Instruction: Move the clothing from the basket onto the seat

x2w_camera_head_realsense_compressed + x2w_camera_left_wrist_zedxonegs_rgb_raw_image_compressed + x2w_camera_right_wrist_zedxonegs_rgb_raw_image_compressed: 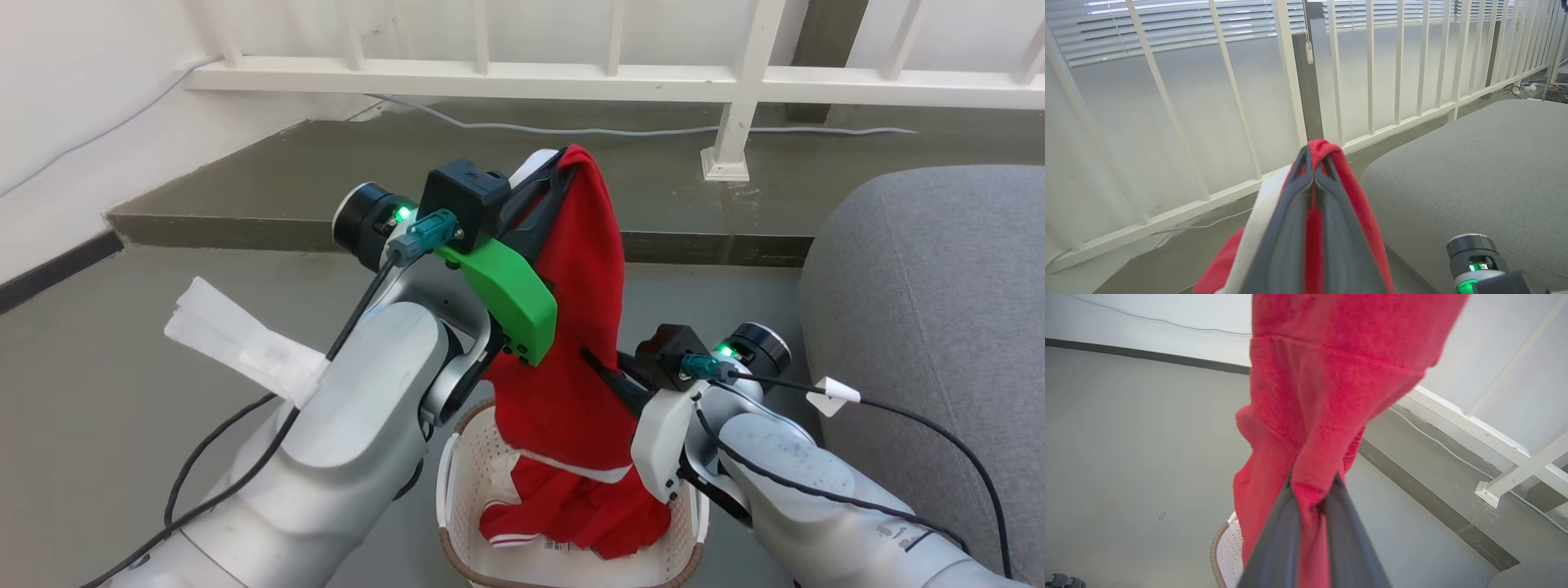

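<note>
Open floor point(98, 425) runs from 7 to 10 o'clock of the basket point(469, 482). The seat point(939, 327) walls off 2 to 4 o'clock. At 12 o'clock a raised step point(245, 188) and a railing point(490, 77) stand in the way. A hanging garment point(588, 269) drapes over the basket's mouth.

Soft, even daylight fills the room and the shadows are faint. The window blinds point(1180, 28), far behind the railing point(1292, 81), are the brightest part, and their slats glare almost white. The railing's bars bow towards the left edge of the left wrist view. Close to the lenses, the left gripper point(1314, 163), right gripper point(1312, 486) and red garment point(1331, 396) are blurred. The head view is sharp.
</note>
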Controlling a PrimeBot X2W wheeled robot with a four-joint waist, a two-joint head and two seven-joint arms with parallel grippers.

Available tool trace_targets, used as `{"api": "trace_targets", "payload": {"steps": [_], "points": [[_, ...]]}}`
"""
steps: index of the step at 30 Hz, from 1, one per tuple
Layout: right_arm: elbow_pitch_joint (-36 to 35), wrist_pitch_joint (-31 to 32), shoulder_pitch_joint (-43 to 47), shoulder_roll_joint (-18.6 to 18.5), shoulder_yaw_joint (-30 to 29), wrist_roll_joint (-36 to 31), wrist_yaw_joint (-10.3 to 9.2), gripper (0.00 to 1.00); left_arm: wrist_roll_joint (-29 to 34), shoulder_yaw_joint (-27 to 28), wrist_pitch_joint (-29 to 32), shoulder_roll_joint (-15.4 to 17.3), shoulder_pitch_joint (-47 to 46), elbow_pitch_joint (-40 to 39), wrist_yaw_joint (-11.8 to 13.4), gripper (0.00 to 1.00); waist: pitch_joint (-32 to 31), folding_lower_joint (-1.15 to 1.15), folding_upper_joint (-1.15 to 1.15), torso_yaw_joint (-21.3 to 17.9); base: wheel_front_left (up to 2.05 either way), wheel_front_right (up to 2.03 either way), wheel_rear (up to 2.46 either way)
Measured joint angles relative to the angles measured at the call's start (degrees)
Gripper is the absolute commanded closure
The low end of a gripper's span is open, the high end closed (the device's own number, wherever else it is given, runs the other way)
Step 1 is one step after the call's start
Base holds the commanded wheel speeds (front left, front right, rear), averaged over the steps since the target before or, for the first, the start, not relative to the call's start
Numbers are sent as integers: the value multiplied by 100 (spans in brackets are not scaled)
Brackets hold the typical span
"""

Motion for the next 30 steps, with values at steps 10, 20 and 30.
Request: {"api": "trace_targets", "payload": {"steps": [10,20,30], "points": [[96,-103,-162,-33,-96,249,1,100,-143,176,47,32,26,264,267,100,59,0,0,-181,0,0,0],[-29,-147,-164,-270,-539,522,1,100,-255,382,-10,182,397,558,398,78,114,0,0,-528,0,0,0],[-557,-169,-360,-584,-1162,635,-26,100,-491,481,-279,234,747,673,400,0,158,0,0,-973,0,0,0]]}}
